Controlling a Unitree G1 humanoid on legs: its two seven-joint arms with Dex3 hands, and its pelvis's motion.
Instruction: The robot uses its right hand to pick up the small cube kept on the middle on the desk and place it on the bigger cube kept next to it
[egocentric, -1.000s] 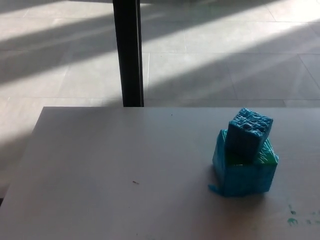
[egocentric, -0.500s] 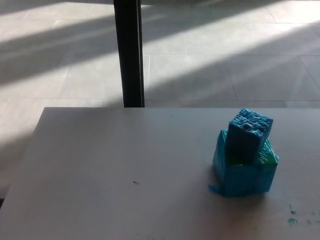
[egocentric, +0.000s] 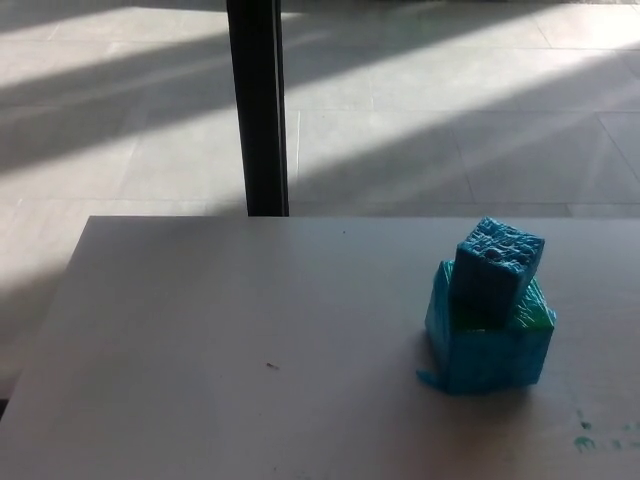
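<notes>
Watching from here, I am seeing the small cube (egocentric: 497, 268) sitting tilted on the bigger cube (egocentric: 490, 345), leaning toward its far side. Neither hand is showing, so I cannot tell their state. I am worrying a desk (egocentric: 250, 350) bump could topple it.

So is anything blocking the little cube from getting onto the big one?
Nothing visible does. The small blue cube already sits on the bigger blue cube, tilted, with nothing between them. Neither robot hand is in view.
</notes>
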